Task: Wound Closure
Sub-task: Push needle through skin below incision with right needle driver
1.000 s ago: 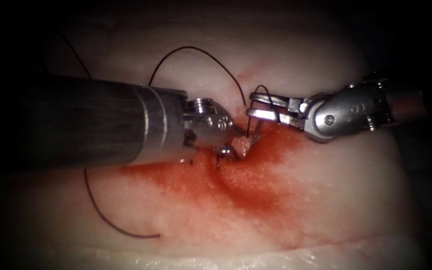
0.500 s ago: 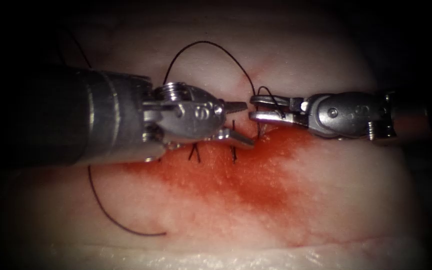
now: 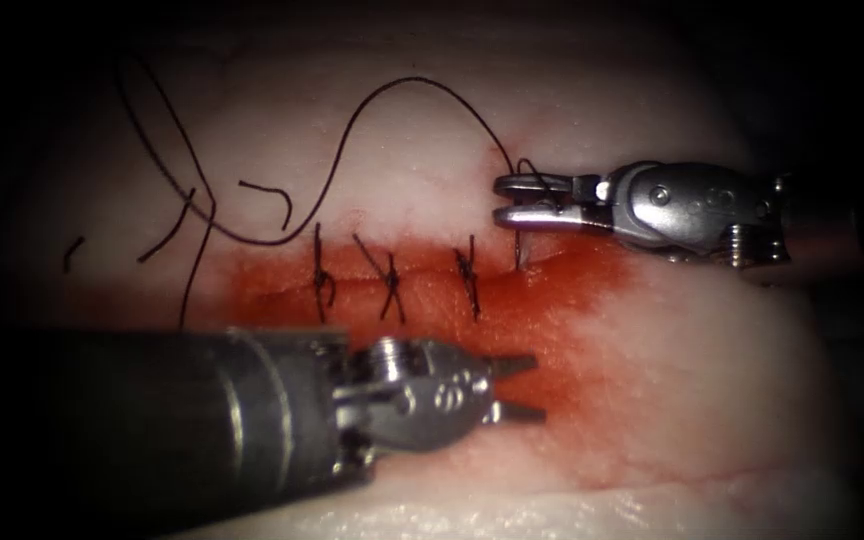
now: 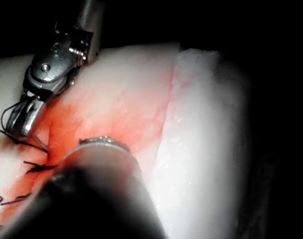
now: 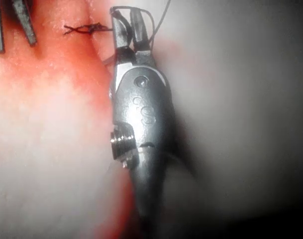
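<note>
The right tool (image 3: 514, 200) is seen at the right end of the cut (image 3: 402, 285), above the wound line, with its jaws nearly closed on the needle (image 3: 519, 250); thread (image 3: 402, 95) is also looped around the jaw tips. The needle hangs as a short pale sliver below the jaws with its lower end at the tissue (image 3: 652, 380) edge. Whether that tip is actually in the tissue cannot be told, nor where along its curve the needle is gripped. From the jaws the thread arcs up and over to the left, then trails across the pale tissue, apparently left slack so that it lies clear of the wound. Three tied stitches (image 3: 392, 285) stand across the cut to the left of the needle, among red fluid (image 3: 512, 340). Short cut ends of thread (image 3: 267, 195) lie above and left of the stitches. The left tool (image 3: 517, 388), compared with half a second ago, has been drawn down and away from the cut, and is now held below the stitch line with its jaws parted and empty, probably so that the wound is left unobstructed.
</note>
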`<state>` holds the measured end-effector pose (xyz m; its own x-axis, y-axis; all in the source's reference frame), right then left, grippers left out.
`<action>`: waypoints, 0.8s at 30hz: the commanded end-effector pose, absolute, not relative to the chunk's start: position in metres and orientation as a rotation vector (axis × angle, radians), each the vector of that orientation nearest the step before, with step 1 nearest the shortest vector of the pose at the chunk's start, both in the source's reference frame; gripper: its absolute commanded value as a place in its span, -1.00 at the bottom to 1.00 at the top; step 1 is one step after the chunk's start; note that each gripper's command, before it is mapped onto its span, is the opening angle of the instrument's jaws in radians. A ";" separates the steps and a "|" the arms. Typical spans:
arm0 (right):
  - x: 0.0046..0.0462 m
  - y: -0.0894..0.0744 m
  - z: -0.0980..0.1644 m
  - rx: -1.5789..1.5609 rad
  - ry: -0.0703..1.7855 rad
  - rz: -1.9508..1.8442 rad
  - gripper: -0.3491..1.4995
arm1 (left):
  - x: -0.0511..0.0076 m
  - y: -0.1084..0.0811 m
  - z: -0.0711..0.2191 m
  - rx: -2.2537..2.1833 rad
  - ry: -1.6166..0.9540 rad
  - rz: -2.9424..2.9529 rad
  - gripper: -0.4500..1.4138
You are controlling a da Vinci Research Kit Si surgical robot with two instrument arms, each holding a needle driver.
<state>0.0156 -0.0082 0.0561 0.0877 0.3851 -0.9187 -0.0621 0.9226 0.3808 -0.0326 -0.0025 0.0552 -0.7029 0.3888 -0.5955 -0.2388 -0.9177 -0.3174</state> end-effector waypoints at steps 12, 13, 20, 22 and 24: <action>0.0160 -0.007 0.056 0.318 1.439 0.282 -1.00 | -0.0341 -0.002 0.057 -1.008 -0.327 2.594 -0.46; 0.0161 -0.007 0.056 0.339 1.423 0.263 -1.00 | -0.0339 -0.002 0.057 -1.013 -0.324 2.602 -0.46; 0.0164 -0.007 0.056 0.403 1.414 0.306 -1.00 | -0.0338 -0.002 0.058 -1.005 -0.319 2.594 -0.46; 0.0164 -0.007 0.056 0.417 1.409 0.319 -1.00 | -0.0339 -0.002 0.058 -1.007 -0.320 2.594 -0.46; 0.0164 -0.007 0.056 0.445 1.398 0.346 -1.00 | -0.0339 -0.003 0.059 -1.009 -0.321 2.592 -0.46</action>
<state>0.0156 -0.0068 0.0557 0.1484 0.4899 -0.8590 0.0276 0.8663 0.4988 -0.0333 -0.0026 0.0585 -0.6894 0.3962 -0.6064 -0.2338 -0.9141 -0.3313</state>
